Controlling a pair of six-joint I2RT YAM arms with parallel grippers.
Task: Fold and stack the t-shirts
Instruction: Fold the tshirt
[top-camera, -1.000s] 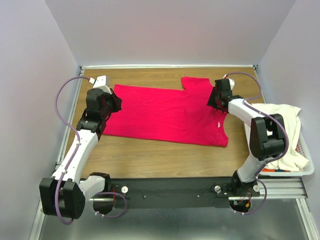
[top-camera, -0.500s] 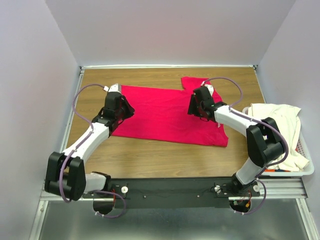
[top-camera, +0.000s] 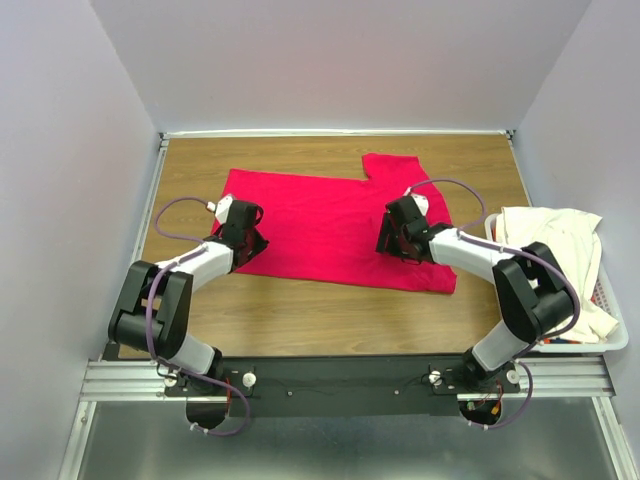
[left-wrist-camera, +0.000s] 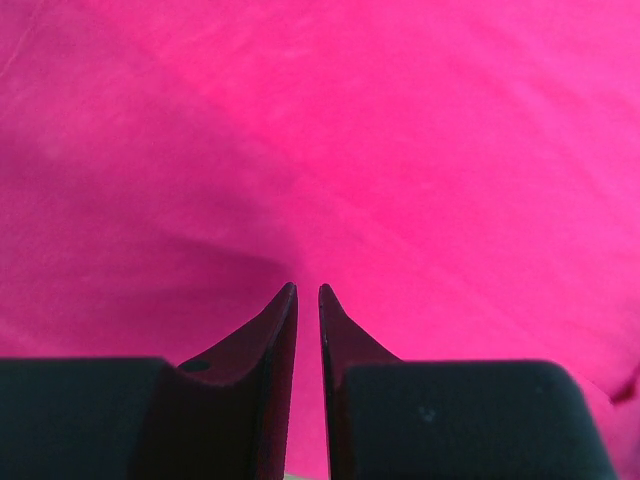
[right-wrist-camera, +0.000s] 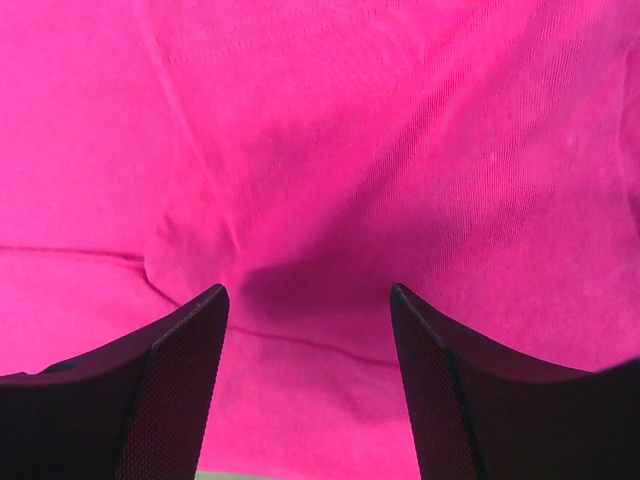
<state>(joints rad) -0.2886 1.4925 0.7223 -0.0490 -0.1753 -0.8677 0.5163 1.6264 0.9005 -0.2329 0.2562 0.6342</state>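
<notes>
The crimson-red t-shirt (top-camera: 330, 225) lies spread flat across the middle of the wooden table. My left gripper (top-camera: 250, 238) is low over the shirt's left part near its front edge; in the left wrist view the jaws (left-wrist-camera: 308, 290) are closed to a thin slit with nothing clamped, and red cloth (left-wrist-camera: 400, 150) fills the view. My right gripper (top-camera: 390, 235) is over the shirt's right part; in the right wrist view it (right-wrist-camera: 308, 292) is wide open above a seam in the cloth (right-wrist-camera: 330, 120). The cream-white t-shirt (top-camera: 555, 240) hangs over the basket at the right.
The white slatted laundry basket (top-camera: 612, 345) stands at the table's right edge beside my right arm. Bare wood (top-camera: 330, 315) shows between the red shirt and the arm bases. Grey walls enclose the table at the back and sides.
Both grippers have moved from the shirt's far outer parts inward and nearer, down over the cloth. The red shirt lies about as before.
</notes>
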